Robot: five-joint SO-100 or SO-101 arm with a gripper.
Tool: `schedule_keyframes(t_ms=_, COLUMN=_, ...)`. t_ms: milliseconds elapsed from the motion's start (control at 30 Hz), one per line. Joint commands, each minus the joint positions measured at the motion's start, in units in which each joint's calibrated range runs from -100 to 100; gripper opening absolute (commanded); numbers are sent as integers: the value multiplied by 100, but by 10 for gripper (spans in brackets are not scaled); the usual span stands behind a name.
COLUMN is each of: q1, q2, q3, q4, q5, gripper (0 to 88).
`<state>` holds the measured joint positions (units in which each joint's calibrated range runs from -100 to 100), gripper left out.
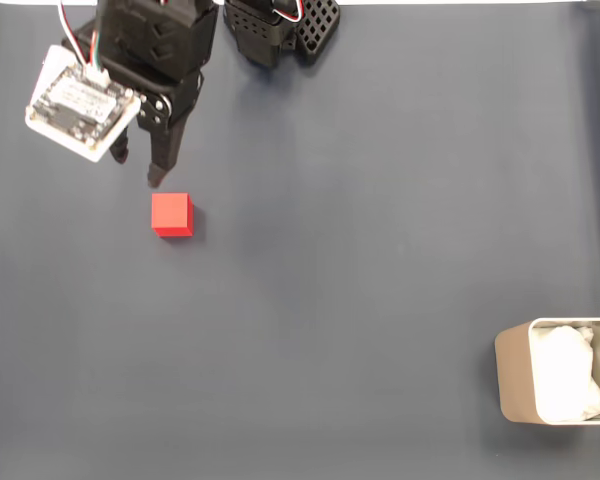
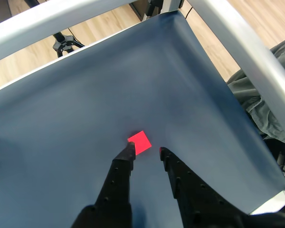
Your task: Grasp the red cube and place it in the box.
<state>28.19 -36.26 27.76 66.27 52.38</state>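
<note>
fingers apart with a narrow gap, nothing between them; gripper hangs just short of the cube. in the wrist view the cube lies just ahead of the tips, a little toward the left finger, one corner turned to the gap. in the fixed view the cube sits just below the gripper, on the mat. box well apart from the cube, lower right, cut by the frame edge. whether the tips touch the mat is hard to judge.
</note>
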Motion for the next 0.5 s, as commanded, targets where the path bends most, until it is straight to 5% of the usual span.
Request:
schedule_keyframes(t_ms=0, q1=93, q2=-135, q3=253, q4=-422, q5=59, gripper=155)
schedule_keyframes(t_ms=467, q1=249, q2=-300, q3=1823, q4=-1840, q5=225, gripper=276)
